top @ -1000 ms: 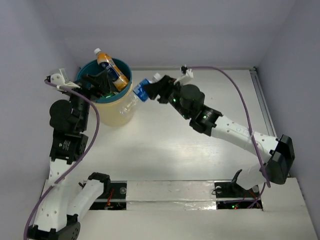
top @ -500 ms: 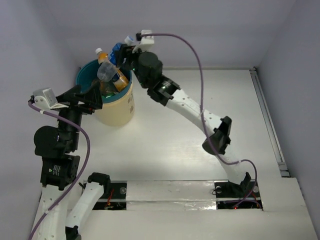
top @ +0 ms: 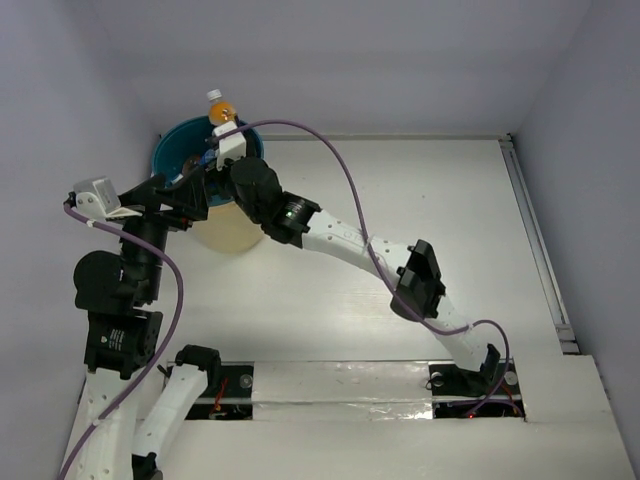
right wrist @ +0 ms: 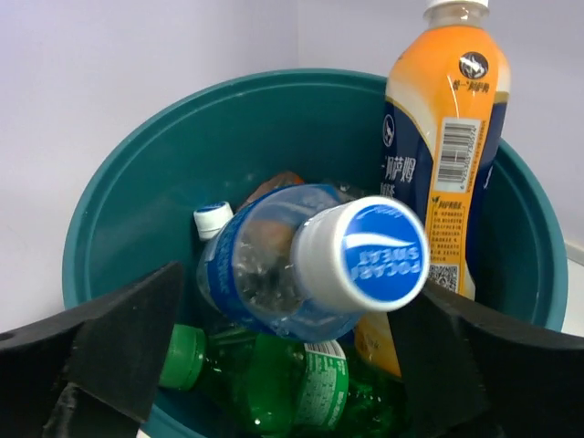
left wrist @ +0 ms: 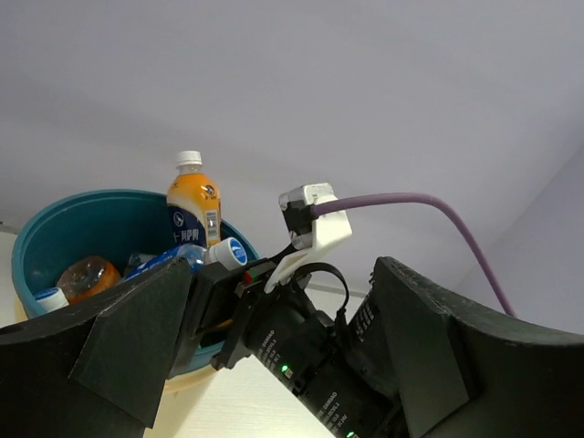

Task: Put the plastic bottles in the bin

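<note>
At the far left corner of the white worktop (top: 420, 200) stands the round teal-lined, beige-walled bin (top: 228, 228). The right arm's fingers (right wrist: 119, 356) are held spread over its mouth (so a released bottle falls inside). The left arm's fingers (left wrist: 137, 347) are spread, empty, alongside. The clear blue-labelled plastic bottle (right wrist: 274, 274) is lodged inside, beside the tall orange bottle (right wrist: 438, 137).

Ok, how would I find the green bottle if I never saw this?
On the table, far left corner, stands a round teal bin. At its bottom, under the blue-labelled bottle, lies the green bottle. It is the only one with green plastic and a green cap.
</note>
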Controlling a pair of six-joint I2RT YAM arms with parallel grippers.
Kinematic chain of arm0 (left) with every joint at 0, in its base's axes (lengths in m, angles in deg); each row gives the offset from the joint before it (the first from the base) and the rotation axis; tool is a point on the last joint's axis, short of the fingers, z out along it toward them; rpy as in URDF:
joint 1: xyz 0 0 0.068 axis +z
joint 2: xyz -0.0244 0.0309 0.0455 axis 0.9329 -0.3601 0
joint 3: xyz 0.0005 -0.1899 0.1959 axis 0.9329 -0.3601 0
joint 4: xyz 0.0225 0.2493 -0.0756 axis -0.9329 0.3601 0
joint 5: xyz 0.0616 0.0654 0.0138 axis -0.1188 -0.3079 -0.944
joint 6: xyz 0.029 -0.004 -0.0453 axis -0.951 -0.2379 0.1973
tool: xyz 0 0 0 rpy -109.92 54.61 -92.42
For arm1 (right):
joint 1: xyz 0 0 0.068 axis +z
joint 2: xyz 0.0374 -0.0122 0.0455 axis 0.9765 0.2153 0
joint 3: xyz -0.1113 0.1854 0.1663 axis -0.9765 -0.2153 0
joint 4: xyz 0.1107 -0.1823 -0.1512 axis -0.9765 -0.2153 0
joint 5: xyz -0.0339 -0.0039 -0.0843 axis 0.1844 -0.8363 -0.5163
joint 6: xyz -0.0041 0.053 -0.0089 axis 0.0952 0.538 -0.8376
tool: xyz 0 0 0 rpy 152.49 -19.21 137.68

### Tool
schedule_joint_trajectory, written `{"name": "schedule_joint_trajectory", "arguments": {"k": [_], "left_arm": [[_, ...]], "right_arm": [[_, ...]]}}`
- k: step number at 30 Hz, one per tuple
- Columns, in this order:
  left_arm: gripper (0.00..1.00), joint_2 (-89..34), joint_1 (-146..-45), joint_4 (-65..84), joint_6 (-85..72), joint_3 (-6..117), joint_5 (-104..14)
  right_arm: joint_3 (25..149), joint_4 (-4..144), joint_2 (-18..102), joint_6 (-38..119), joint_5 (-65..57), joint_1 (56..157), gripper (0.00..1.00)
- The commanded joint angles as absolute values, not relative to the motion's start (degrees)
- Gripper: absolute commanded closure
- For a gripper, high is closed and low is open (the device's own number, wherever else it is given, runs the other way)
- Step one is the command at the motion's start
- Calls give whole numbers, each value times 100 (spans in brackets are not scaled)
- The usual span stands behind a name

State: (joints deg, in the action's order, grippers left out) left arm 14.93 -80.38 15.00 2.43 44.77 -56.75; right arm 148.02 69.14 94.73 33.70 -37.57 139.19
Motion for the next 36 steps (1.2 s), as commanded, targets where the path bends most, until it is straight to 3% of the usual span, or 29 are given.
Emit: {"name": "schedule_joint_trajectory", "arguments": {"k": [1, 7, 10, 11, 16, 17, 20, 22, 27, 30, 31, 34, 36], "left_arm": [[21, 1477, -7997, 1360, 275, 4561, -5609], [19, 1477, -7997, 1536, 398, 4807, -5645], [12, 1451, -7997, 1659, 450, 5000, -5601], [1, 1433, -7997, 1677, 451, 5062, -5583], [1, 1485, -7997, 1861, 538, 5098, -5399], [1, 1494, -7997, 1887, 547, 5045, -5364], [1, 1617, -7997, 1940, 565, 4853, -4978], [1, 1740, -7997, 2019, 574, 4746, -4889], [1, 2039, -7997, 2256, 522, 4360, -4705], [1, 2083, -7997, 2537, 416, 4245, -4616], [1, 2118, -7997, 2608, 398, 4202, -4564], [1, 2215, -7997, 2617, 398, 4026, -4441], [1, 2294, -7997, 2582, 433, 3876, -4370]], "right_arm": [[14612, 7286, 8849, 3551, -3701, 13865, 4], [14129, 7382, 7988, 3816, -3842, 13865, 0], [13971, 7329, 7620, 3992, -3798, 13865, 0], [13631, 7486, 7253, 4036, -3702, 13865, 0], [12066, 8189, 5977, 4396, -3675, 13865, 1], [11349, 8321, 5722, 4449, -3797, 13865, 6], [10002, 8998, 4361, 4765, -4113, 13865, 68], [8631, 9375, 3114, 5055, -4333, 13865, 100], [6555, 9343, 652, 5451, -5369, 13865, 99], [5806, 8606, -658, 5775, -6274, 13865, 77], [5692, 8378, -913, 5890, -6494, 13865, 53], [5384, 7648, -1644, 6294, -6944, 13865, 24], [5278, 7418, -1961, 6383, -7015, 13865, 16]]}}
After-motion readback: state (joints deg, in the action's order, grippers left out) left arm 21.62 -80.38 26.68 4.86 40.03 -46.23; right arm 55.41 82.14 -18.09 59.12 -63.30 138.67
